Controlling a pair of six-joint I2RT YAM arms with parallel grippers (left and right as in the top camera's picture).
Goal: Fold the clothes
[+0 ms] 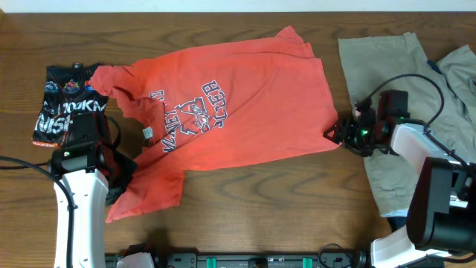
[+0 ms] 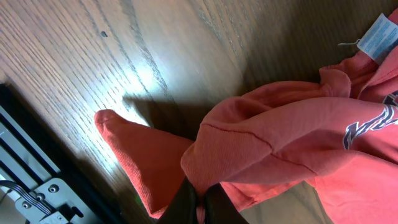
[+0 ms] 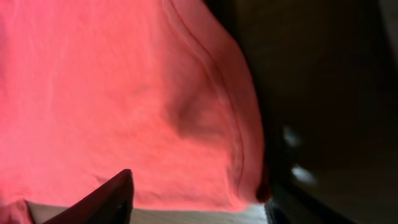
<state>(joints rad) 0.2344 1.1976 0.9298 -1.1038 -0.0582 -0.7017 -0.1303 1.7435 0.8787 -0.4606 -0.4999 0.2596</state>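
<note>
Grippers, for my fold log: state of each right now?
Left gripper: closed on the coral-red T-shirt.
Right gripper: open around the T-shirt's hem, not pinching it.

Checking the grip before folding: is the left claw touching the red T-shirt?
Touching. Left wrist view: the left claw is shut on the red T-shirt, fabric pinched between its fingers.

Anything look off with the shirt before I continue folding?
Yes. The coral T-shirt lies askew, its left side bunched and twisted where the left end effector pinches it, with a white tag exposed.
</note>
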